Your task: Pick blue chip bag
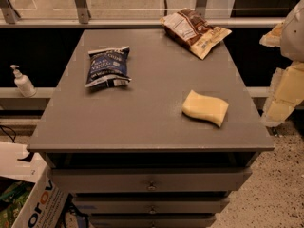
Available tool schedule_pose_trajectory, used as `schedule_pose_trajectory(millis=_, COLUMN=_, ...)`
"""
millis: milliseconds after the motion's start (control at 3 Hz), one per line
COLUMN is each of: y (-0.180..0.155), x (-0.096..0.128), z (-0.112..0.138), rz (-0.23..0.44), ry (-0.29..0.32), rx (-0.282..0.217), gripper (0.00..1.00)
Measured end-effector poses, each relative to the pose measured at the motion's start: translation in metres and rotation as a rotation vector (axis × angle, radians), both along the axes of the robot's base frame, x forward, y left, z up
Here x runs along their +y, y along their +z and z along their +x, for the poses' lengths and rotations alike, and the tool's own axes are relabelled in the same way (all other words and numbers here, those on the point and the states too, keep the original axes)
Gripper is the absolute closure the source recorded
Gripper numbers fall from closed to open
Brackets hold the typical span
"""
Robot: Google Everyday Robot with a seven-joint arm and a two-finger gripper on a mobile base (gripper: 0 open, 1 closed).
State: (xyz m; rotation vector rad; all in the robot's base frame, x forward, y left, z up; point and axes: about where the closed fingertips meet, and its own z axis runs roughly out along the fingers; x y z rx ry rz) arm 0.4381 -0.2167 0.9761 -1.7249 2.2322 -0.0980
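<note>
Pale gripper [285,87] hangs right of the grey table [142,122], and it is open. The small crinkly navy blue chip bag [108,67] lies flat far-left, well apart and unobstructed from above.

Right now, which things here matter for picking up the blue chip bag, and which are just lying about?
For the job: blue chip bag, rear left of the cabinet top; gripper, at the right edge.
Lying about: brown-and-white bag, yellow sponge, pump bottle.
</note>
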Motion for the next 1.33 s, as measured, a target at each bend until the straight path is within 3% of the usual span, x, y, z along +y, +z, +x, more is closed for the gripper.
schedule_pose_trajectory(millis=333, y=0.000, x=0.000, z=0.000, rz=0.000, ry=0.000, rx=0.000, gripper=0.00)
schedule_pose_trajectory(millis=667, y=0.005, x=0.001, z=0.002, rz=-0.028, ry=0.056, rx=-0.022, gripper=0.00)
schedule_pose_trajectory(millis=1333, y=0.010, x=0.021, z=-0.015, rz=0.009, ry=0.213, rx=-0.050, gripper=0.00)
